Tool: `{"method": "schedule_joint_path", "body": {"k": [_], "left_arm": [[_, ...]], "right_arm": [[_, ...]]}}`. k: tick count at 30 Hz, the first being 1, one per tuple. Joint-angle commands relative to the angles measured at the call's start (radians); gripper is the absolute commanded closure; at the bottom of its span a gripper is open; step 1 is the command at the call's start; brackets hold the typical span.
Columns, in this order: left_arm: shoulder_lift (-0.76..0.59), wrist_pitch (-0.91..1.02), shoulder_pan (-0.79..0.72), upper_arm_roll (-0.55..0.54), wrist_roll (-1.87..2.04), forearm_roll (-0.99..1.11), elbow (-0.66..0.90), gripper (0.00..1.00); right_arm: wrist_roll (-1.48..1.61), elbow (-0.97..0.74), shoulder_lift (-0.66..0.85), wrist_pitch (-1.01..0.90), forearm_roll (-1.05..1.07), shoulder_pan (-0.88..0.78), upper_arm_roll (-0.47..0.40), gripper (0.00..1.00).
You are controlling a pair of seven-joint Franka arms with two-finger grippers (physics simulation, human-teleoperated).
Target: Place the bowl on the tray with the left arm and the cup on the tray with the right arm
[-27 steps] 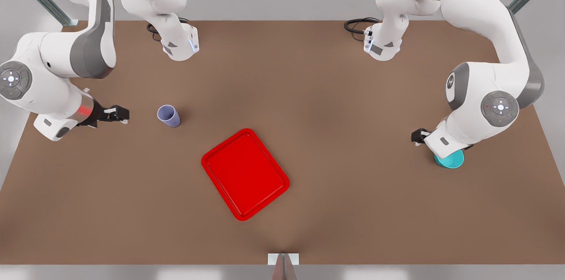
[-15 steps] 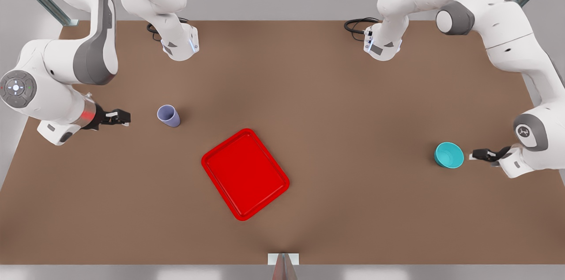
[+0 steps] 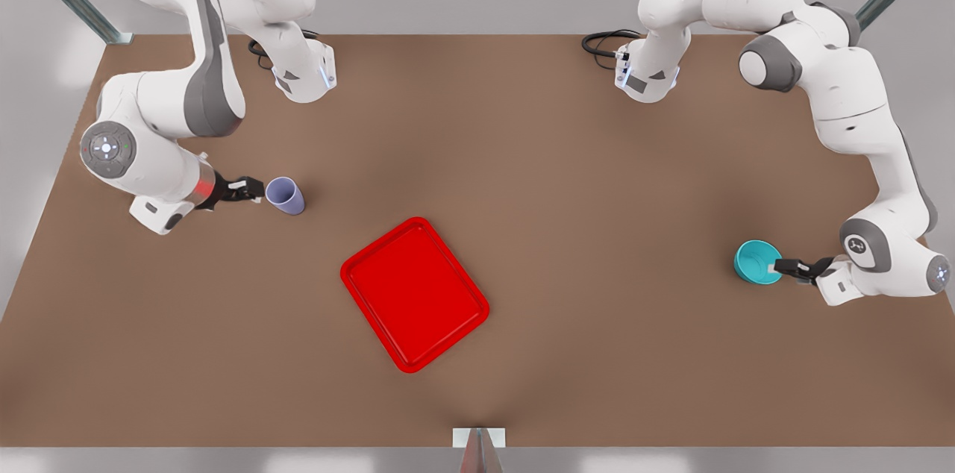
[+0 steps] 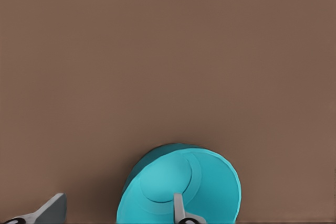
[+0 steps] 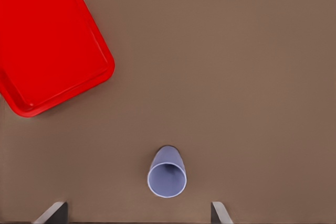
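Observation:
The teal bowl (image 3: 755, 262) rests on the table at the front view's right. My left gripper (image 3: 781, 265) is open at its right rim. In the left wrist view one fingertip (image 4: 179, 207) reaches inside the bowl (image 4: 157, 182) and the other stays outside, with the rim between them. The lavender cup (image 3: 284, 195) stands upright at the front view's left. My right gripper (image 3: 254, 191), on the arm with the reddish wrist band, is open just left of it. The cup (image 5: 167, 178) sits slightly ahead of the spread fingers. The red tray (image 3: 414, 294) lies bare at the table's middle.
Both arm bases (image 3: 304, 74) (image 3: 646, 77) stand at the table's back edge with black cables (image 3: 600, 44) beside them. A small white bracket (image 3: 478, 439) sits at the middle of the front edge. Brown tabletop (image 3: 597, 182) spreads between the tray (image 5: 47, 40) and each object.
The left arm swung from above the bowl to its right side and has now closed in on the rim. The right gripper slid right, up to the cup.

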State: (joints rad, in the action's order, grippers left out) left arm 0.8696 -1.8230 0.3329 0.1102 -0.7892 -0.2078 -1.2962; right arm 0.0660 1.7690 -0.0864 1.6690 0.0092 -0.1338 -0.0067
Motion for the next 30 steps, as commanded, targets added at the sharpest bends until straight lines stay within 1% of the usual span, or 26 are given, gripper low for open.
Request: {"method": "schedule_joint_path", "body": {"k": [1, 2, 3, 4, 5, 7, 9, 10, 13, 14, 17, 22, 23, 25, 28, 30], "left_arm": [[0.002, -0.001, -0.002, 0.0, -0.007, 0.001, 0.0, 0.15], [0.011, -0.002, -0.002, 0.0, -0.012, 0.002, 0.0, 0.27], [0.017, -0.002, -0.002, 0.0, -0.012, 0.002, 0.002, 0.36], [0.025, -0.01, -0.002, 0.0, -0.012, 0.002, 0.0, 0.42], [0.032, -0.012, -0.002, 0.0, -0.012, 0.002, 0.002, 0.45], [0.04, -0.013, -0.002, 0.0, -0.012, 0.002, 0.002, 0.62], [0.043, -0.012, -0.002, -0.001, -0.012, 0.001, 0.002, 0.71], [0.043, -0.012, -0.002, 0.0, -0.012, 0.001, 0.002, 0.74], [0.045, -0.004, -0.003, -0.001, -0.012, 0.001, 0.002, 0.76], [0.045, -0.001, -0.005, -0.001, -0.012, 0.001, 0.002, 0.77], [0.045, 0.008, -0.006, -0.001, -0.012, 0.001, 0.002, 0.79], [0.026, 0.068, -0.032, -0.023, 0.031, -0.004, 0.005, 0.79], [0.005, 0.094, -0.038, -0.046, 0.068, -0.01, 0.005, 0.79], [-0.04, 0.123, -0.086, -0.112, 0.194, -0.012, 0.005, 0.79], [-0.081, 0.13, -0.147, -0.26, 0.507, -0.015, 0.011, 0.79], [-0.078, 0.102, -0.221, -0.276, 0.602, -0.13, 0.011, 0.79]], "right_arm": [[-0.002, 0.052, 0.025, 0.037, 0.0, 0.011, 0.001, 0.0], [-0.002, 0.142, 0.06, 0.089, 0.0, 0.016, 0.005, 0.0], [-0.002, 0.19, 0.073, 0.123, 0.009, 0.016, 0.008, 0.0], [0.0, 0.23, 0.048, 0.187, 0.072, 0.017, 0.008, 0.0], [-0.002, 0.263, 0.054, 0.209, 0.075, 0.016, 0.01, 0.0], [-0.003, 0.346, 0.103, 0.236, 0.083, 0.016, 0.013, 0.0], [-0.003, 0.354, 0.112, 0.236, 0.084, 0.033, 0.01, 0.0], [-0.003, 0.4, 0.134, 0.227, 0.084, 0.052, 0.005, 0.0], [-0.003, 0.48, 0.129, 0.273, 0.084, 0.071, 0.002, 0.0], [-0.003, 0.562, 0.134, 0.366, 0.084, 0.074, 0.002, 0.0], [-0.003, 0.639, 0.123, 0.46, 0.084, 0.102, -0.007, 0.0], [0.012, 0.647, 0.074, 0.525, 0.083, 0.138, -0.007, 0.0], [0.012, 0.652, 0.07, 0.525, 0.084, 0.141, -0.007, 0.0], [0.017, 0.678, 0.056, 0.583, 0.083, 0.164, -0.007, 0.0], [0.064, 0.678, 0.048, 0.587, 0.084, 0.197, -0.009, 0.0], [0.066, 0.682, 0.04, 0.587, 0.084, 0.204, -0.007, 0.0]]}}
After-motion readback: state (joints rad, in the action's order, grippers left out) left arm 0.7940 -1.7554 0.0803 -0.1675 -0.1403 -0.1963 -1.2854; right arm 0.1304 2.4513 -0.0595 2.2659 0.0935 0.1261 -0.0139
